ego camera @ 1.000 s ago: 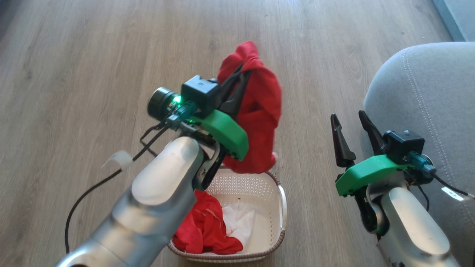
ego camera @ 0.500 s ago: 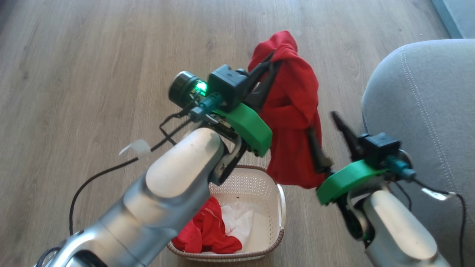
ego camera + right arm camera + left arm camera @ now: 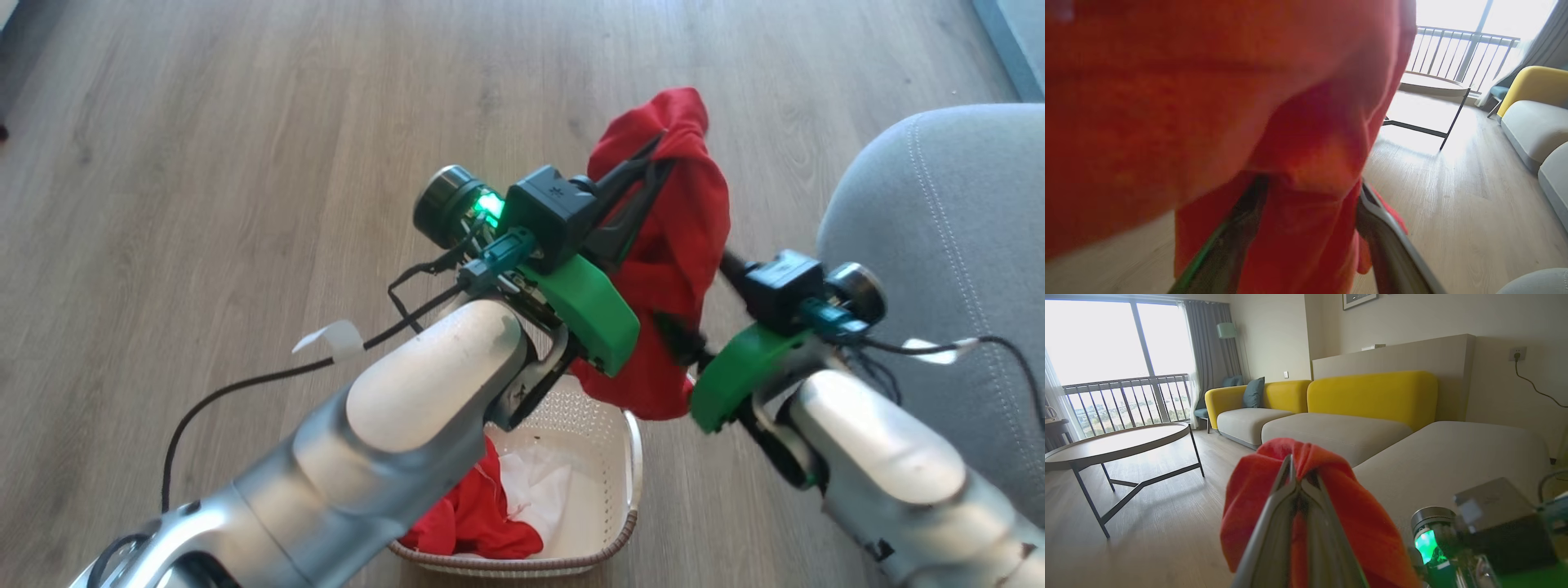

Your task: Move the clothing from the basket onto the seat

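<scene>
Red garment [image 3: 682, 245] hangs pinched in my closed left gripper [image 3: 655, 157], clear of the basket [image 3: 633, 457]; right gripper [image 3: 1310, 183] straddles it, jaws wide (nothing clamped), ready for carrying to the seat [image 3: 939, 245].

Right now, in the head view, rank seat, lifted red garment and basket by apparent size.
1. The seat, largest, though cropped by the frame.
2-3. The lifted red garment and basket look alike; the garment hangs nearer the camera, so I won't rank them.
</scene>
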